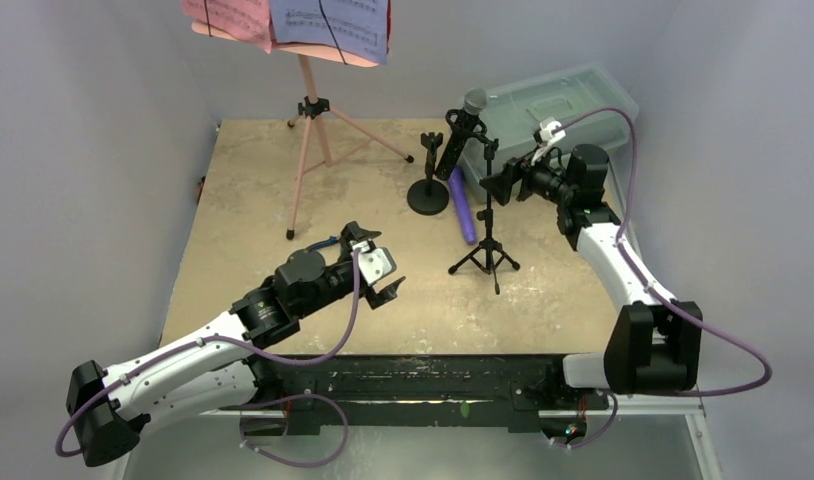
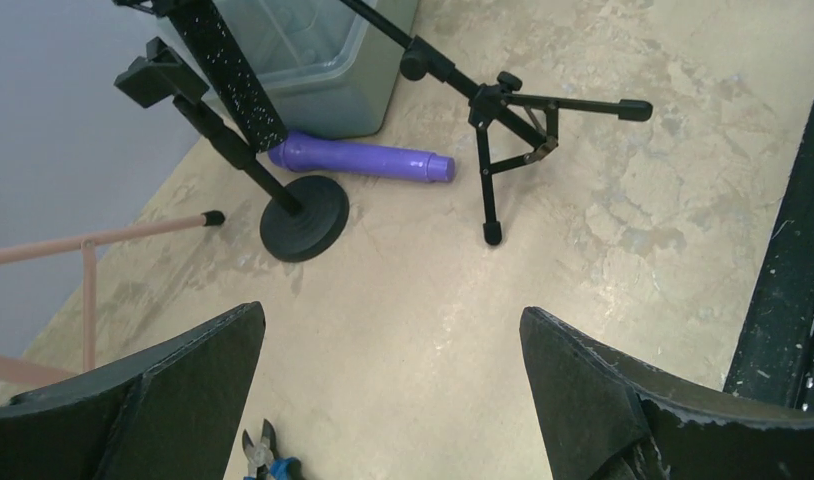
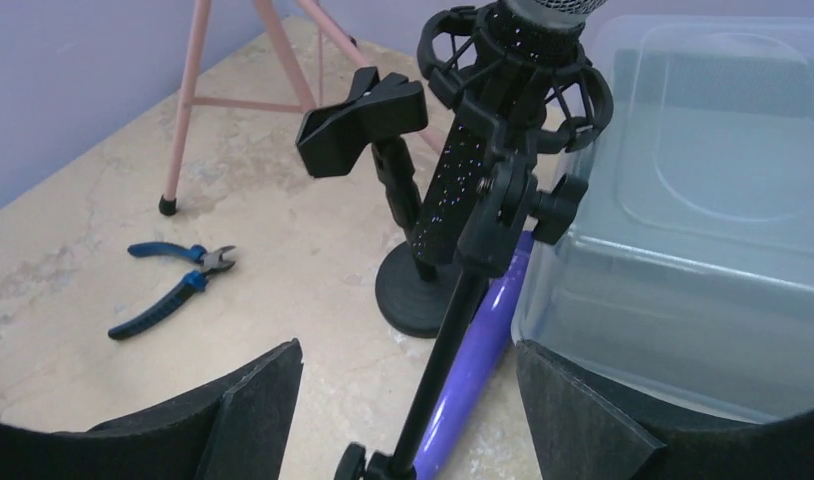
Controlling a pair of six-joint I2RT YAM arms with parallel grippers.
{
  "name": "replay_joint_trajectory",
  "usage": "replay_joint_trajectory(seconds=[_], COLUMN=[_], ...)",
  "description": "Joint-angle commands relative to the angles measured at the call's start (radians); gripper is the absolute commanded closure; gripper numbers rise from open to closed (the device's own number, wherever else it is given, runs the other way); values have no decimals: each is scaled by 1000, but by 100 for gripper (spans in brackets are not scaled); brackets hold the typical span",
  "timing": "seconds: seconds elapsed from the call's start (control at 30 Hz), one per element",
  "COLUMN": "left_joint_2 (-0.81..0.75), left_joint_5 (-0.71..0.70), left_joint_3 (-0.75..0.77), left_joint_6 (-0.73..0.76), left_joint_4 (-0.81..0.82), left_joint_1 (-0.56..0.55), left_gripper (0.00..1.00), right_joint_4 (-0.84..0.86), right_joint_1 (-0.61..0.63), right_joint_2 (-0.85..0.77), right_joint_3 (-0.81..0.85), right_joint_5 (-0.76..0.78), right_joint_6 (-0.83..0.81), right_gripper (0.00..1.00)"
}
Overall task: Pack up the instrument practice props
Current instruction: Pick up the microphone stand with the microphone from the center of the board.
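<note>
The pink music rack (image 1: 309,110) stands ahead of the left gripper (image 2: 391,318) and off to its left. A red sheet (image 1: 233,14) and a lavender sheet (image 1: 333,22) rest on its panel. Only the overhead view shows the sheets; the wrist cameras catch just the legs.

The left gripper hovers over the table (image 1: 253,190), fingers spread wide with nothing between them. The blue-handled pliers (image 2: 268,458) lie right beneath it, at the bottom edge of its own camera. From overhead the arm hides all but a sliver of blue, while the right wrist camera shows them whole.

Ahead of this gripper and to its right stands the round-based mic support (image 2: 303,215). The purple mic (image 2: 363,160) lies flat on the table just past that base.

Further right, the tripod mic support (image 1: 486,250) carries the black silver-headed mic (image 3: 463,170) in a cradle, which the right wrist view shows clearly. The right gripper (image 3: 408,350) sits level with the support's upper pole, fingers spread. In its own camera the pole rises between them, clear of both pads; overhead, this cannot be told.

The lidded plastic box (image 3: 683,200) stands ahead of this gripper and to its right, with the purple mic just beside its wall.
</note>
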Motion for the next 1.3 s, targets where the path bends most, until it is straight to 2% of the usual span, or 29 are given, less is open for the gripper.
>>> replay_joint_trajectory(seconds=[0.0, 0.17, 0.37, 0.57, 0.67, 0.7, 0.8, 0.83, 1.1, 1.27], left_joint_2=[-2, -10, -15, -11, -12, -12, -12, -12, -11, -18], left_joint_5=[-65, -69, -68, -60, -57, -57, -54, -53, -41, -22], left_joint_3=[12, 18, 15, 15, 15, 13, 13, 13, 12, 11], left_joint_6=[16, 15, 19, 20, 20, 21, 22, 22, 21, 21], left_joint_4=[-50, -87, -88, -88, -89, -89, -88, -88, -88, -85], left_joint_1=[-3, -2, 0, 0, 1, 0, 2, 2, 2, 3], left_gripper=[0, 0, 0, 0, 0, 0, 0, 0, 0, 0], right_joint_4=[11, -13, -15, -14, -11, -8, 32, 53, 257, 294], right_joint_1=[38, 51, 68, 77, 76, 77, 76, 76, 73, 57], right_joint_2=[63, 131, 188, 227, 236, 233, 203, 186, 18, -83], right_joint_3=[110, 149, 173, 203, 212, 211, 189, 178, 56, 4], right_joint_5=[137, 196, 180, 174, 169, 167, 141, 141, 48, -38], right_joint_6=[54, 92, 144, 170, 173, 172, 170, 174, 217, 189], right_gripper=[22, 32, 52, 63, 75, 83, 97, 100, 100, 100])
